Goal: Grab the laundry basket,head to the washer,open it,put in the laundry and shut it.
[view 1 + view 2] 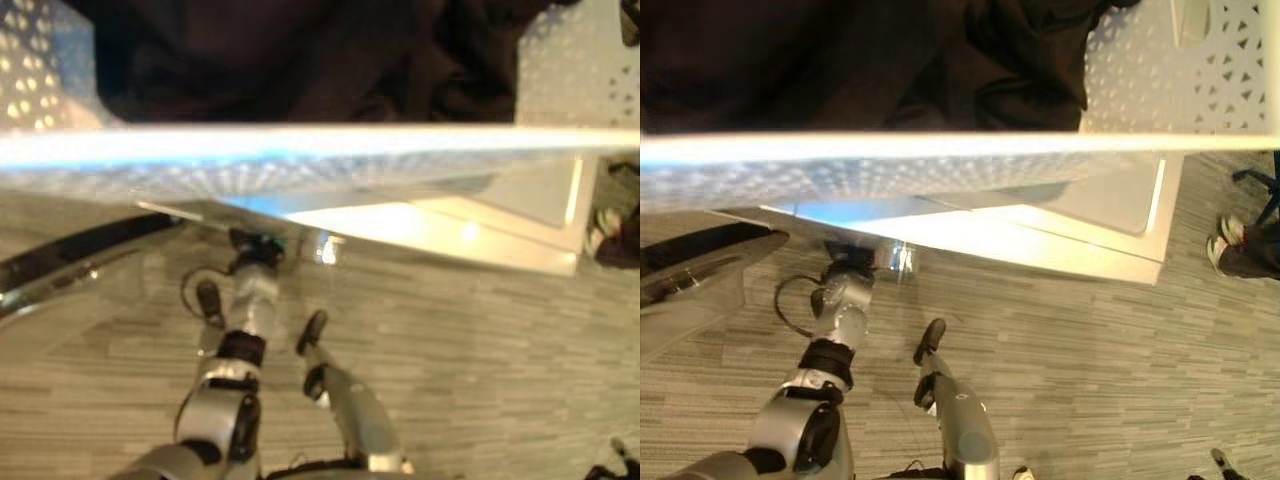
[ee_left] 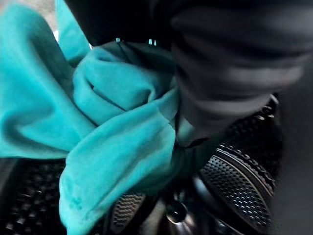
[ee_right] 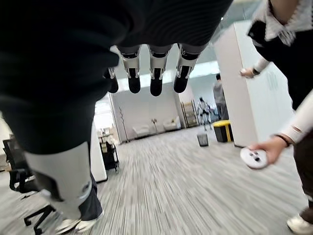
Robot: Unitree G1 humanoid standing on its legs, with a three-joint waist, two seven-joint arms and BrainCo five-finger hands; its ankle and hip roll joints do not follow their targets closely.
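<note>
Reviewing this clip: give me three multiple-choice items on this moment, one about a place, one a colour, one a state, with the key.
1. Where is the cloth that the left hand holds?
A. On the carpet
B. Over the perforated drum of the washer
C. On a shelf

2. What colour is that cloth?
A. Teal
B. Red
C. White

3. How is the right hand?
A. Shut on the cloth
B. Curled round a handle
C. Open, holding nothing

Key: 1 B, the cloth hangs above the dark perforated drum. 2 A, it shows teal beside the left hand, whose fingers are hidden in it. 3 C, the right hand hangs with straight fingers over the carpet, near a person holding a round controller.
</note>
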